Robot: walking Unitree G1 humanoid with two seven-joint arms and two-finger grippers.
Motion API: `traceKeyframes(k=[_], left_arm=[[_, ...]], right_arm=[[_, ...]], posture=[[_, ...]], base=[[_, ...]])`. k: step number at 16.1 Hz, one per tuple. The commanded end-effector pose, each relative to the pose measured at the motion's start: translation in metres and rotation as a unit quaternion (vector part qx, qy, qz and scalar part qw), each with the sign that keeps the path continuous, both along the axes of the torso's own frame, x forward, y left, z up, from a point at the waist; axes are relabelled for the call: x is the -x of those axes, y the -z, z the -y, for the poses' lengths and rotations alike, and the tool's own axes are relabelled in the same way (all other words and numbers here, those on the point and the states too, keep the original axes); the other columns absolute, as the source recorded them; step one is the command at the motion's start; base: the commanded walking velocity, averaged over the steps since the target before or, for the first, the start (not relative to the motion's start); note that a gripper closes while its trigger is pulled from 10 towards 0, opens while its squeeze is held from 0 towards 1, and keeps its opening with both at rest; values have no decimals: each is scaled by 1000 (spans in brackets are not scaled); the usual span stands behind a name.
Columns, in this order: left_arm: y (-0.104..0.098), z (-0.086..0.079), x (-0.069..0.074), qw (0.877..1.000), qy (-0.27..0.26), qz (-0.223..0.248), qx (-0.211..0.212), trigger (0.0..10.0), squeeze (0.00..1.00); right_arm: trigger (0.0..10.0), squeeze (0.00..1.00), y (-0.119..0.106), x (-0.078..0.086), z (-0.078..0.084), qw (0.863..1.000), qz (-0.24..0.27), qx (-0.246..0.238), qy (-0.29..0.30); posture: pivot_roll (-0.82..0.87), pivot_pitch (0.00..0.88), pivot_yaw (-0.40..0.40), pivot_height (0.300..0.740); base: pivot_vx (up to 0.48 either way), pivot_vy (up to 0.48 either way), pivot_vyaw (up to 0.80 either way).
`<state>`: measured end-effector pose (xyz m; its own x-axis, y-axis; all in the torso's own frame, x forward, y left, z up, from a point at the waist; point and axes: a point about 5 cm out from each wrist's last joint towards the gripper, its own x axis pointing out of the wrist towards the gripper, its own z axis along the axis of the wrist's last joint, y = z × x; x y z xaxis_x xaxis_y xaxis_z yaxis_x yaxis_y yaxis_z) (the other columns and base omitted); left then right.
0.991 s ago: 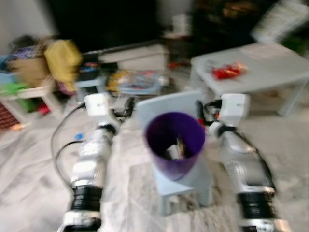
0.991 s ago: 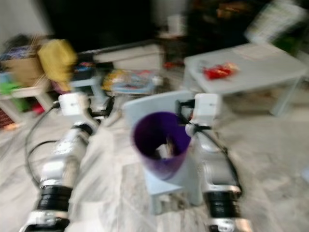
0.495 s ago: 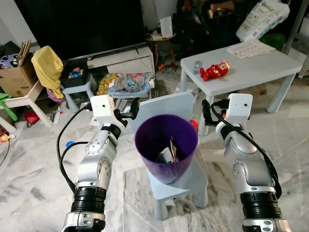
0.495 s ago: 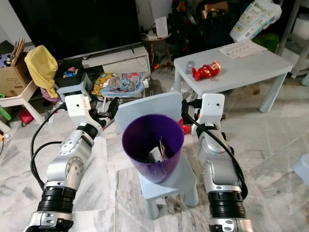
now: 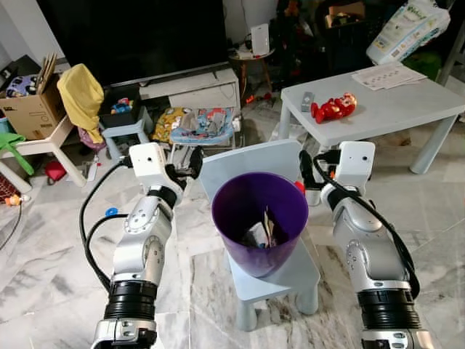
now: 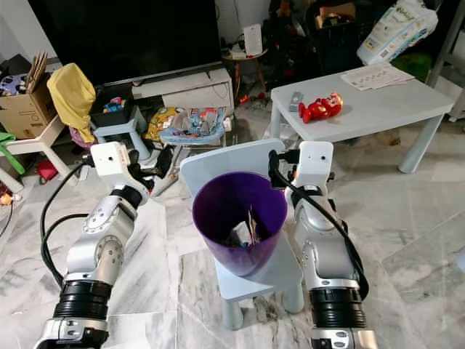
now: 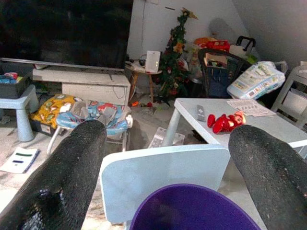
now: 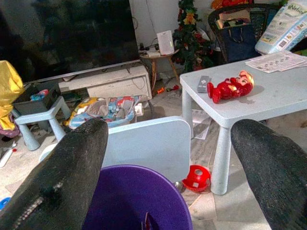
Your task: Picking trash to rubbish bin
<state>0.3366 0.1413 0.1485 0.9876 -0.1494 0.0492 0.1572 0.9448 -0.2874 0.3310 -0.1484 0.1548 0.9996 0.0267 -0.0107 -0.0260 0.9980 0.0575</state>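
Observation:
A purple rubbish bin (image 5: 251,254) stands on the seat of a small pale-blue chair (image 5: 247,161) right in front of me. Crumpled paper trash (image 5: 263,231) lies at its bottom. My left gripper (image 5: 192,161) hovers just left of the bin's rim, open, nothing between its black fingers (image 7: 72,177). My right gripper (image 5: 306,169) is at the bin's right side, beside the chair back, also open and empty. Both wrist views look over the bin's rim (image 8: 134,201) past the chair back towards the room.
A white low table (image 5: 407,109) at the right carries a red toy (image 5: 333,107), a remote and papers. A red bowl-like toy lies on the floor by its leg. A bouncer seat (image 5: 200,125), a stool (image 5: 123,131), a yellow cloth (image 5: 80,91) and a TV stand crowd the back left.
The heavy blur of a second ago is gone and the whole picture has shifted a little, so the camera moved. Both grippers stay open on either side of the bin.

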Motion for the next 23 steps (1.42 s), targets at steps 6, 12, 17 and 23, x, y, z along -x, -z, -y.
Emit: traceKeyframes(k=[6, 12, 17, 23], left_arm=[[-3, -1, -2, 1000, -6, -1, 3, 10000, 0], [-3, 0, -2, 1000, -2, -1, 2, 10000, 0], [-4, 0, -3, 1000, -1, -1, 5, 10000, 0], [-3, 0, -3, 1000, 2, -3, 8, 10000, 0]], right_arm=[[10000, 0, -7, -2, -3, 1000, 5, -5, -5], [10000, 0, -8, -2, -2, 1000, 5, -4, -5], [10000, 0, -8, -2, -2, 1000, 4, -5, -4], [10000, 0, -10, -1, -2, 1000, 12, -1, -5]], posture=[[-35, 0, 87, 740], [-36, 0, 87, 740], [-38, 0, 89, 740], [-37, 0, 87, 740]], base=[[0, 0, -763], [0, 0, -786], [0, 0, -781], [0, 0, -391]])
